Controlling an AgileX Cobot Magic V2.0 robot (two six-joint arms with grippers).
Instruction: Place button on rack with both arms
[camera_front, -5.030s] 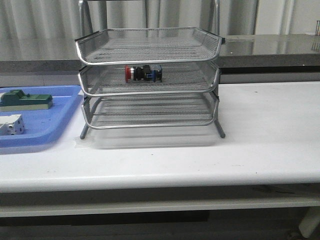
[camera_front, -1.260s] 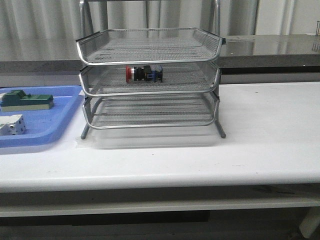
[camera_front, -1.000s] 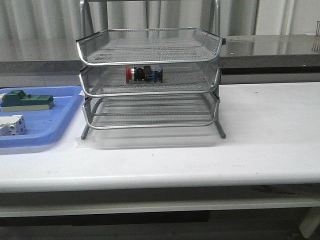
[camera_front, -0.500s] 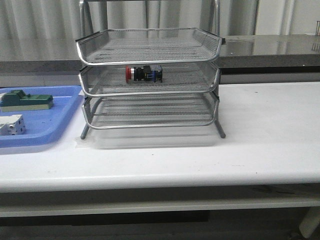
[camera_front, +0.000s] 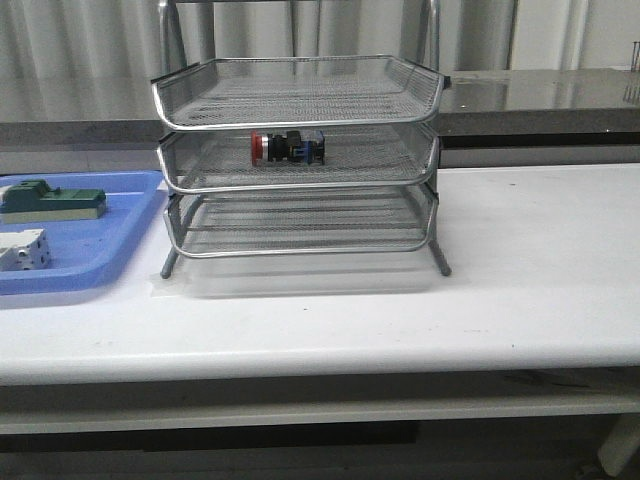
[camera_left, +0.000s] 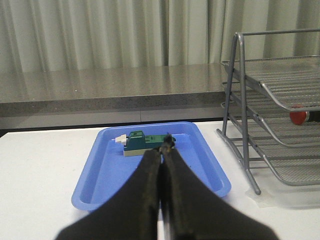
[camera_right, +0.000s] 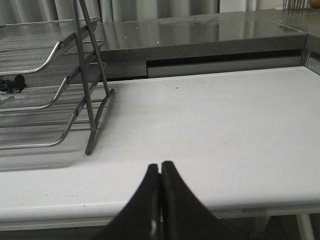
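The button (camera_front: 288, 147), with red head, black collar and blue rear block, lies on its side on the middle tier of the silver wire-mesh rack (camera_front: 300, 100). Its red head (camera_left: 298, 117) peeks past the rack's tray edge (camera_left: 280, 100) in the left wrist view; a dark bit of it (camera_right: 12, 84) shows in the right wrist view beside the rack's frame (camera_right: 95, 100). Neither arm appears in the front view. My left gripper (camera_left: 161, 152) is shut, empty, well back from the rack. My right gripper (camera_right: 160, 165) is shut on nothing, above the table's front edge.
A blue plastic tray (camera_front: 110, 255) left of the rack holds a green block (camera_front: 52, 201) and a white block (camera_front: 22, 249). The green block (camera_left: 145, 142) lies well beyond my left fingertips. A grey counter (camera_front: 540, 95) runs behind the white table (camera_front: 540, 260).
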